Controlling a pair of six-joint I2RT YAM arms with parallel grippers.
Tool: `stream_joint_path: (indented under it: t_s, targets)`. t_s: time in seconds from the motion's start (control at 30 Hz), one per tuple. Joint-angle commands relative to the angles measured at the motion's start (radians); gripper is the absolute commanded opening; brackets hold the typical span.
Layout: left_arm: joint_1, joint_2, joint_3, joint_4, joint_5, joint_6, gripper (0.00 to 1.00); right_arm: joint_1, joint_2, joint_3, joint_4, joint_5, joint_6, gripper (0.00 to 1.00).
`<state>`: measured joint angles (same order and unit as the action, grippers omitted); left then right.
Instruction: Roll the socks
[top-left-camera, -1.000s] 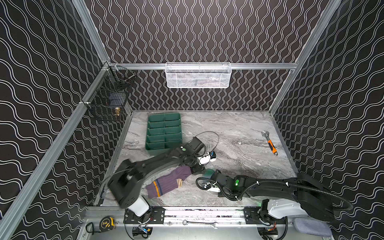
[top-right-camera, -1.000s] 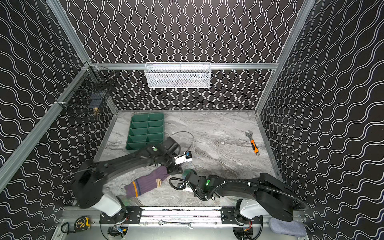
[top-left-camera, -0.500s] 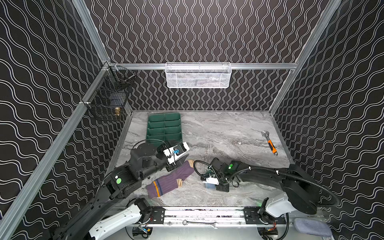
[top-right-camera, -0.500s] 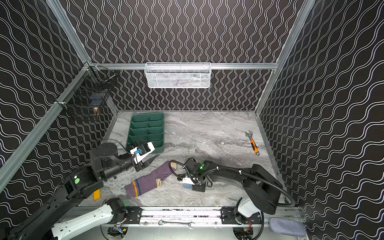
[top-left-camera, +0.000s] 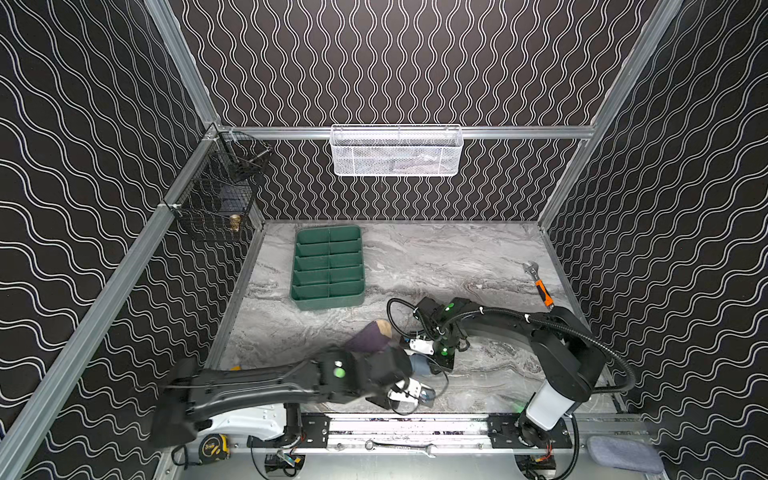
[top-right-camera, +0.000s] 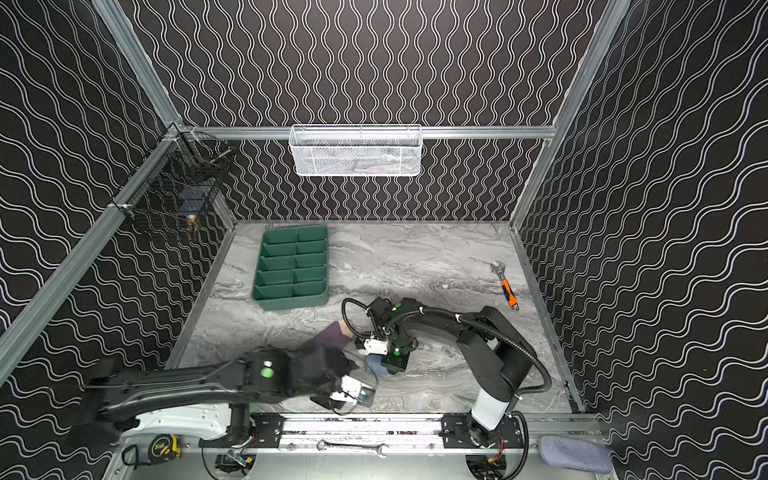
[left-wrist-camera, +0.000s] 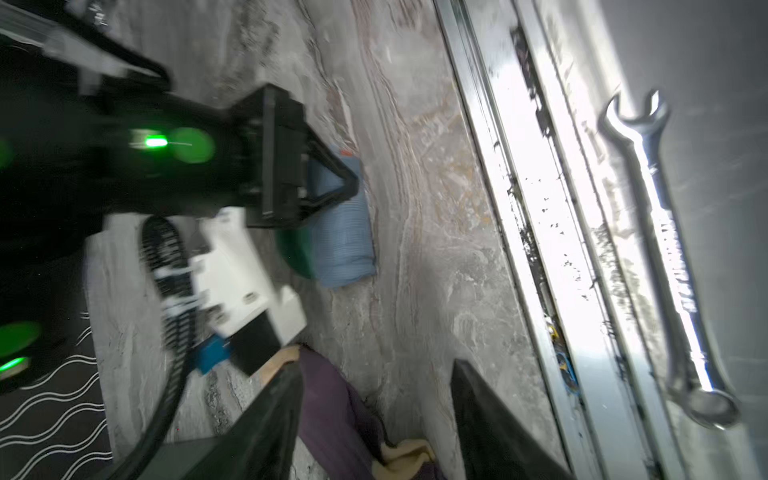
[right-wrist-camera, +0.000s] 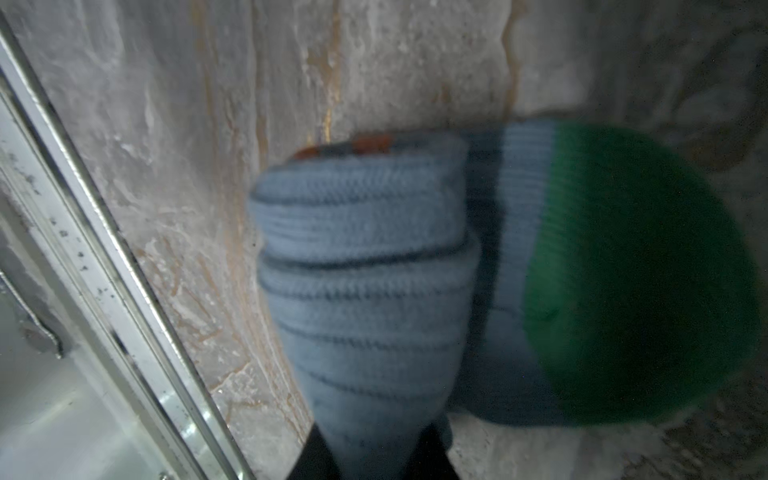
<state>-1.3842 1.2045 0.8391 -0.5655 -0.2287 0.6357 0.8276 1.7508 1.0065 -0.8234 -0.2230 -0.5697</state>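
- Left gripper (left-wrist-camera: 376, 365) first, since it sits nearest to us, low over the grey marbled tabletop (top-left-camera: 457, 257) just behind the aluminium front rail (top-left-camera: 457, 428). Its jaws stand apart with nothing clamped between them. The purple ribbed sock with the peach toe (left-wrist-camera: 332, 407) lies just beside one finger.
- A second ago this arm was stretched over the middle of the table, and then it drew back to the left. Now it has swung across the front (blur smears it in both top views). We read that as a new approach to the socks, not a grasp.
- Next comes the right gripper (right-wrist-camera: 376, 449), pinched shut on the blue ribbed sock with the green toe (right-wrist-camera: 365, 266). It has shifted a little toward the back of the table over that second.
- The blue sock is wound in several layers from its orange-striped end, while a blue band and the green toe lie flat on the table. We judge this roll well along but unfinished.
- The purple sock lies flat and unrolled just behind the roll, about where it lay before and partly hidden under the left arm. That half of the job looks untouched to us.
- Farther back stand the dark green plastic compartment tray (top-left-camera: 328, 301) and, well apart at the right edge, the orange-handled adjustable wrench (top-left-camera: 541, 289).
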Motion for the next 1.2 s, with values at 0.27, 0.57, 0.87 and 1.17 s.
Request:
stream_joint_path:
  t_s: [0.27, 0.57, 0.87, 1.17]
  targets:
    - [-0.012, 0.338, -0.118, 0.631, -0.226, -0.033, 0.63, -0.03, 0.112, -0.055, 0.229, -0.029, -0.045, 0.0]
    - [0.0, 0.47, -0.127, 0.626, -0.193, -0.103, 0.5, -0.053, 0.101, -0.081, 0.247, -0.036, -0.056, 0.0]
    - [0.03, 0.507, -0.092, 0.521, -0.122, -0.135, 0.01, -0.074, 0.019, -0.096, 0.253, -0.008, -0.041, 0.08]
    - [0.068, 0.532, -0.025, 0.318, 0.054, -0.148, 0.0, -0.09, -0.369, -0.254, 0.505, 0.164, 0.023, 0.67]
